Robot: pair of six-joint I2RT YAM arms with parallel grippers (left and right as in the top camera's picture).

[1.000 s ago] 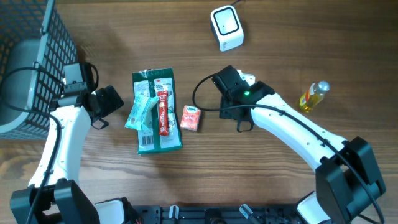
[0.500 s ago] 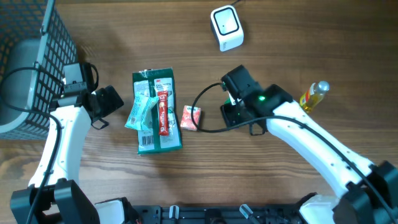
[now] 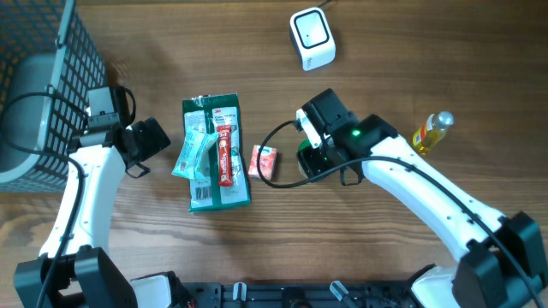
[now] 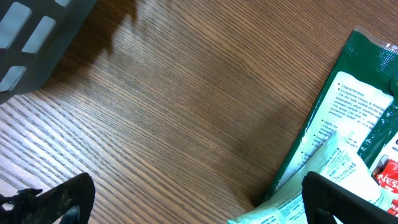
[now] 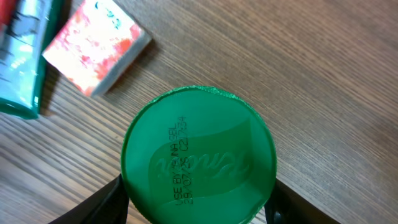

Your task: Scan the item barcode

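Green tub (image 5: pixel 199 152), clamped in the right claw (image 5: pixel 194 202), is the item awaiting its scan. From left across the counter (image 3: pixel 385 51): the left claw (image 4: pixel 199 205) hangs wide apart and empty beside a green pack (image 3: pixel 216 154). A pink box (image 3: pixel 263 162) lies just beside the tub, and the scanner (image 3: pixel 311 38) stands well apart. Pickup looks done; presenting the barcode, not visible here, is left.

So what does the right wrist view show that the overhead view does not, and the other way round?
Only the right wrist view: the use-by date printed on the green round container held in the right pincer. Only the overhead view: the white scanner, the yellow bottle, the basket and the open left pincer. Both: the green round container, the small red box, part of the green packet and the wooden table.
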